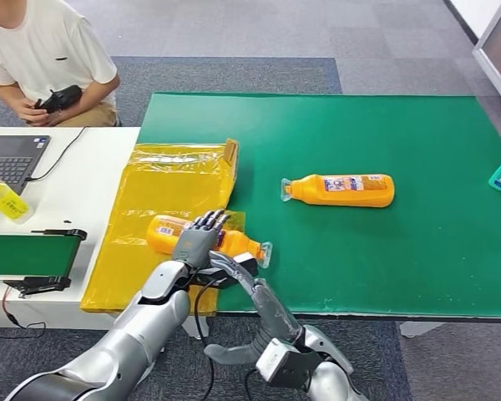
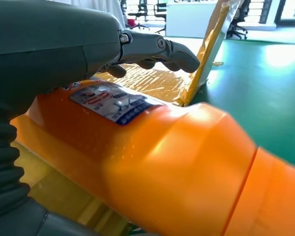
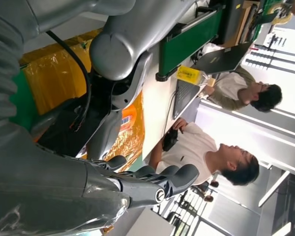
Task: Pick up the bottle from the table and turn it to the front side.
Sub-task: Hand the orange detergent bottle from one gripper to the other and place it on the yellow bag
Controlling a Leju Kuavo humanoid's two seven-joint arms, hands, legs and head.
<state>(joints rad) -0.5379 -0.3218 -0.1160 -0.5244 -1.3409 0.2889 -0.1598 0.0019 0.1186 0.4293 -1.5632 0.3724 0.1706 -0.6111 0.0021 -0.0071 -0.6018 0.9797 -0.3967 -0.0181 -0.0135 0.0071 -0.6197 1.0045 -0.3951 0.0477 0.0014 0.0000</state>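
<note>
right hand raised high above the near table edge, fingers loosely apart, holding nothing | left hand rests over bottle, fingers extended across it, grip unclear | bottle lies on yellow bag under that hand | second bottle well beyond on green mat

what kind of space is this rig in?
Likely an office-style robot lab: green-matted table, grey carpet floor, a seated person with a controller by a laptop, and office chairs behind.
</note>
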